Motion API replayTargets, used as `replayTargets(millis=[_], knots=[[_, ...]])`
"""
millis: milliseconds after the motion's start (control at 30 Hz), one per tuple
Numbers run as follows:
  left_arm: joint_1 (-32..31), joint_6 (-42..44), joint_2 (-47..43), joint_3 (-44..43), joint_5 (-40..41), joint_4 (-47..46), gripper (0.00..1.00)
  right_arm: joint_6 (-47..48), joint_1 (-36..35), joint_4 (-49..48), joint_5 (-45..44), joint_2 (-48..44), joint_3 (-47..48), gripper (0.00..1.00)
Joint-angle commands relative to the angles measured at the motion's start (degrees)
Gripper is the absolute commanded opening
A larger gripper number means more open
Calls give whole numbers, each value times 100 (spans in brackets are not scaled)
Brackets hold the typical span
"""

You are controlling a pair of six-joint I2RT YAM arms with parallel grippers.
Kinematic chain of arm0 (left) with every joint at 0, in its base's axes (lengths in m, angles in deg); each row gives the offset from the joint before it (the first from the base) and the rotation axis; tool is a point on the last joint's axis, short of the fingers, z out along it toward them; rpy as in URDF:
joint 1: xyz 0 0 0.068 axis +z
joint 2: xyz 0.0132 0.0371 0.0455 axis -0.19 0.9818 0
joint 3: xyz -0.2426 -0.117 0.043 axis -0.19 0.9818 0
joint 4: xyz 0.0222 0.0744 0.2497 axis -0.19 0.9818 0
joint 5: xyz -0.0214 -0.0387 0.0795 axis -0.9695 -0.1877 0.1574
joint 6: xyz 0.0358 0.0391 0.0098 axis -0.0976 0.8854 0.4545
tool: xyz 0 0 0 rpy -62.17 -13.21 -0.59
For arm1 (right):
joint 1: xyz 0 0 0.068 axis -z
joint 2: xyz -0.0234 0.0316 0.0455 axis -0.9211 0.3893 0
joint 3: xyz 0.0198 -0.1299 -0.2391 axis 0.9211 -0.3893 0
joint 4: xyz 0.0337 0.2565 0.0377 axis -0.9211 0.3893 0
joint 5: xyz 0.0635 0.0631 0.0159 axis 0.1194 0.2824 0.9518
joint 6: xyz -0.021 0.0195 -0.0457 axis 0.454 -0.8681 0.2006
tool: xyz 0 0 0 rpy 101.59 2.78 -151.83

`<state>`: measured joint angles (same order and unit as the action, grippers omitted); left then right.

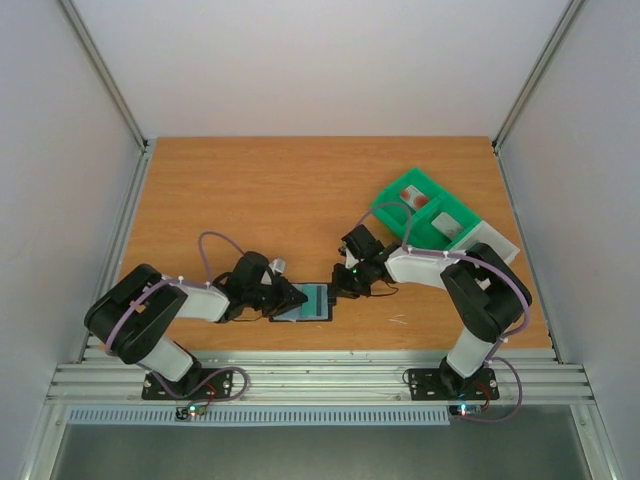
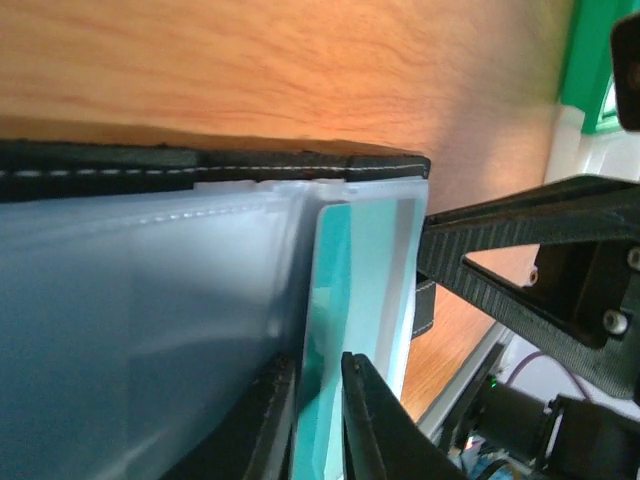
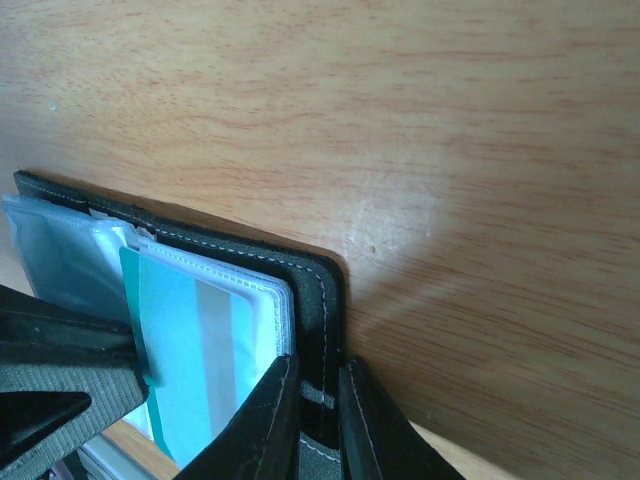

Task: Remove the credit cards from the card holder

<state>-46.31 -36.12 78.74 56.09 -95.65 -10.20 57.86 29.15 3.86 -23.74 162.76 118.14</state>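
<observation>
Left gripper is closed on the long free edge of a teal-green plastic credit card with a pale grey stripe. One finger sits on each face of the card. Right gripper is pressed together on the stitched outer hem of the black bifold card holder, pinning it to the wooden counter. The holder lies open and flat between the two arms, near the front edge of the counter, with its blue-grey translucent sleeves facing up. The teal card is partly tucked into a sleeve on the right half of the holder, and its exposed edge points toward the left arm.

I judge the step in hand to be the extraction of this card: one arm anchors the holder while the other draws the card out. The next move calls for a straight pull by the left arm along the line of the sleeve, kept low and level so the card does not bend or jam. The right arm needs a firm hold so the holder does not drag along with the card.

A green compartmented plastic tray stands well apart at the far right. Its contents are too small to tell.
</observation>
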Motion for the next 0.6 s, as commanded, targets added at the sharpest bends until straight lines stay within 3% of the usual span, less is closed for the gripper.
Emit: replayTargets(millis=[0, 100, 567], knots=[[-48, -124, 34, 164, 103, -324, 8, -64, -115, 96, -317, 221, -269, 15], [-44, -132, -28, 174, 145, -271, 1, -77, -117, 83, -350, 235, -279, 14], [-6, 182, -841, 183, 471, 775, 1, -108, -109, 157, -690, 150, -342, 13]])
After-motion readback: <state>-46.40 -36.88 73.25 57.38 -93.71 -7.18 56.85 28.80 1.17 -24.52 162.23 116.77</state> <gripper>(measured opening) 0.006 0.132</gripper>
